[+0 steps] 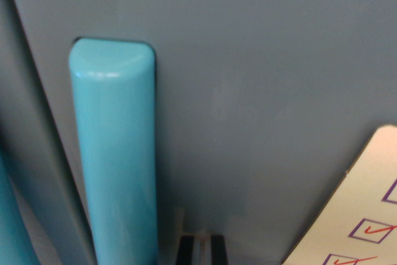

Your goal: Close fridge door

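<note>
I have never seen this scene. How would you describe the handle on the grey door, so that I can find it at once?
Most of the wrist view is a flat grey door panel. Left of its middle, a thick bar runs up from the bottom edge and ends in a rounded top: this is the turquoise handle. Its glossy, bright colour sets it apart from the matte grey door and from the white checklist card with red ticks at lower right.

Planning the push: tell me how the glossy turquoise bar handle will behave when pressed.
The glossy turquoise bar handle looks like rigid moulded plastic, so it probably won't flex. Its sheen and rounded edges suggest pads could slip. It sits against the grey door panel, so the door likely moves with it.
</note>
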